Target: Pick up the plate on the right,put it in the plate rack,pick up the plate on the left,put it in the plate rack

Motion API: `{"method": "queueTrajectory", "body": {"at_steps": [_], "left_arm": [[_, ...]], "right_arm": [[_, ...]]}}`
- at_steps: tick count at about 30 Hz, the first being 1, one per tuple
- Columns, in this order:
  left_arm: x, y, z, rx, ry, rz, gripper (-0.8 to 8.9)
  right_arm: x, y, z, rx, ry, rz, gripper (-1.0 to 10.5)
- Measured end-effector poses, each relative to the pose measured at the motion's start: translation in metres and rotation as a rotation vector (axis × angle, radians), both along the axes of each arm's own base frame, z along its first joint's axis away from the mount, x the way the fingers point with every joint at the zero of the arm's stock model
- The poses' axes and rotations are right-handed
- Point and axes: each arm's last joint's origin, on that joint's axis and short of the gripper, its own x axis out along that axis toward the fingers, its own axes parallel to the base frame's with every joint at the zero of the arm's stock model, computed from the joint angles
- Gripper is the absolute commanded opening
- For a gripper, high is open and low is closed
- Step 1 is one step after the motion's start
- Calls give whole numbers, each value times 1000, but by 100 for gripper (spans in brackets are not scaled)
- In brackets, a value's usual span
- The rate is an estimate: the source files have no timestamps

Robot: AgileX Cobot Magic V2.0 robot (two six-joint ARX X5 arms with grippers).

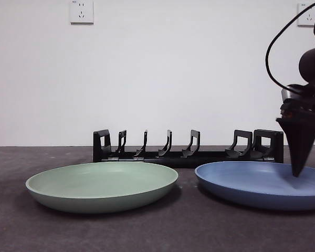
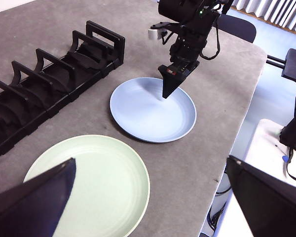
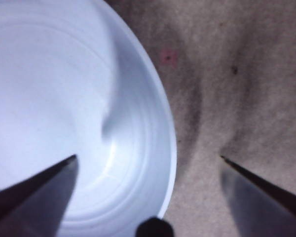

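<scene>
The blue plate (image 1: 252,184) lies on the right of the table, just in front of the black plate rack (image 1: 184,155). My right gripper (image 1: 298,170) points straight down at that plate's right part, its tips almost on it. Its wrist view shows it open astride the rim of the blue plate (image 3: 64,98), one jaw over the plate's inside and the other over the bare table. The green plate (image 1: 102,184) rests flat on the left. My left gripper (image 2: 150,159) hangs open high above the green plate (image 2: 98,177), holding nothing. Nothing stands in the plate rack (image 2: 49,84).
The table's edge (image 2: 237,128) runs close beyond the blue plate (image 2: 143,113), with a dark chair (image 2: 239,27) past it. Two wall sockets (image 1: 82,11) sit high on the white wall behind the rack.
</scene>
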Motion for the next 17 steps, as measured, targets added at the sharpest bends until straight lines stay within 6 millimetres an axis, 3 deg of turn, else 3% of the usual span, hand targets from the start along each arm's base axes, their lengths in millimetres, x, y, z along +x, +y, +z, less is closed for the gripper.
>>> {"method": "queueTrajectory", "body": {"at_steps": [4,8,17], "left_arm": [[2,-1,-1,3,9,0,723],[4,-2,-2,6,18,-1,723],[6,-15,-6,41,7,-97,723]], "right_arm": [[1,0,-5,-1,16,0,95],[1,0,-5,-1,14,0,-14],[4,0,-4,20,-10,-3,-13]]}}
